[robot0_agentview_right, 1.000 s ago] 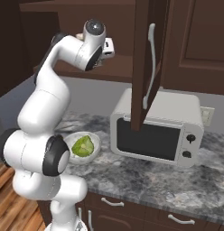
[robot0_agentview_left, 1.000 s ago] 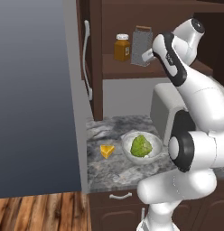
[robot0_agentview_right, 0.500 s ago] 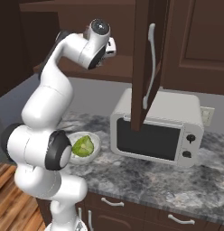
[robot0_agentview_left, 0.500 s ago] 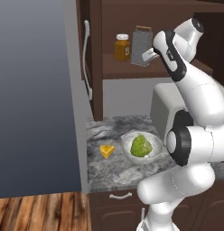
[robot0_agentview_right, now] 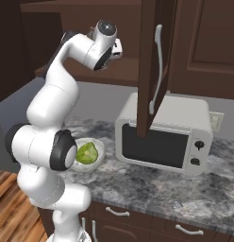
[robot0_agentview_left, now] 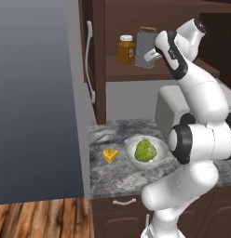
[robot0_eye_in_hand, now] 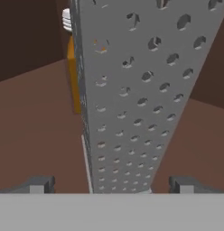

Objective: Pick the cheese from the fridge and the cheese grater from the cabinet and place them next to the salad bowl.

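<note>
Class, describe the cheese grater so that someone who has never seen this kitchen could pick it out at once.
Find the open dark brown wall cabinet above the microwave. On its shelf two things stand side by side, and the cheese grater is the one on the right in the left base view. Unlike the amber jar with a white lid, it is a tapered grey metal box dotted with holes.

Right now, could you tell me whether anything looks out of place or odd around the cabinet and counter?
Nothing stands out. The cheese grater stands upright on the cabinet shelf beside an amber jar, with the open tool facing it. The cheese lies beside the salad bowl.
</note>
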